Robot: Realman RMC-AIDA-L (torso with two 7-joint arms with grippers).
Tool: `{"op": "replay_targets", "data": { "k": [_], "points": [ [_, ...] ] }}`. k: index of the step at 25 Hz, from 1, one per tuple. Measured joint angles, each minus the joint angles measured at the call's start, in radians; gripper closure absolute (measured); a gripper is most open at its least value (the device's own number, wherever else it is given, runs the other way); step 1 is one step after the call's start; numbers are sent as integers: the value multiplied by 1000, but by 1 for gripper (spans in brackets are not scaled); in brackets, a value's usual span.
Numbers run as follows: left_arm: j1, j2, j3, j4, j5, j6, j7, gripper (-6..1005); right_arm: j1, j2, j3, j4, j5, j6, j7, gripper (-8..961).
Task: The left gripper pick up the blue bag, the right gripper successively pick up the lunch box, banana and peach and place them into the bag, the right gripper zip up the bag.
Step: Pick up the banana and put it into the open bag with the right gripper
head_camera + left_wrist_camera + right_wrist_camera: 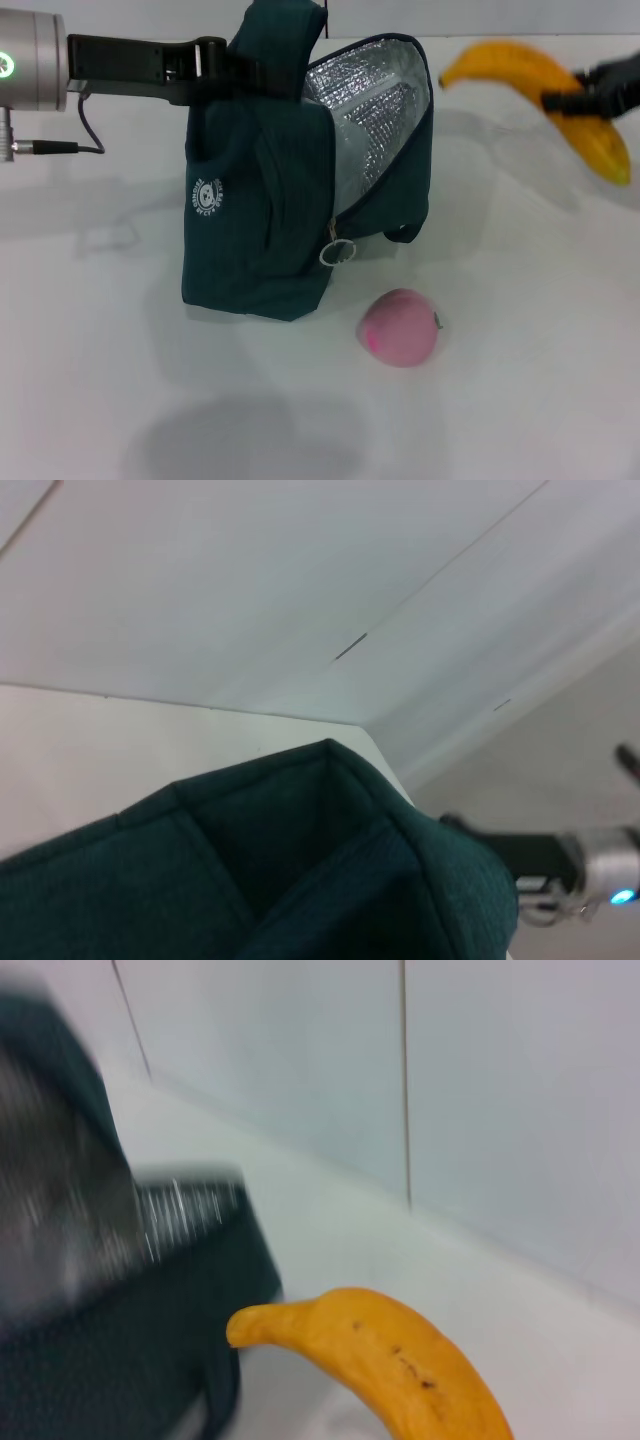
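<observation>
- From my remote station, the head view shows the left gripper [235,68] reaching in from the left side, its fingers clamped on the top edge of the dark blue-green insulated bag [262,200], which it holds upright on the white table [520,380].
- The bag's mouth gapes toward the right, baring its silver foil lining [372,120]; a round zipper pull ring [338,251] hangs at the front seam, and a small white round logo [208,196] marks the front panel.
- I see the right gripper [590,95] at the far right edge, fingers closed around the middle of a yellow banana [545,85] held above the table, off to the right of the open bag, its stem end pointing toward the bag.
- A pink peach [400,327] lies on the table just in front of the bag, near its lower right corner and not touching it.
- I cannot make out the lunch box in any view.
- The right wrist view shows the banana [395,1360] close up with the bag [110,1340] beyond it.
</observation>
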Motion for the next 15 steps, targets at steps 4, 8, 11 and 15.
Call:
{"op": "replay_targets", "data": {
  "k": [4, 8, 11, 15],
  "points": [
    [0, 1, 3, -6, 0, 0, 1, 967, -28, 4, 26, -97, 199, -44, -26, 533],
    [0, 1, 5, -6, 2, 0, 1, 967, -35, 10, 27, -118, 429, -77, -95, 532],
    [-3, 1, 6, -6, 2, 0, 2, 967, -35, 28, 21, -92, 599, -94, -193, 532],
    [-3, 0, 8, -5, 1, 0, 2, 967, -25, 71, 2, -35, 708, -108, -347, 532]
  ]
}}
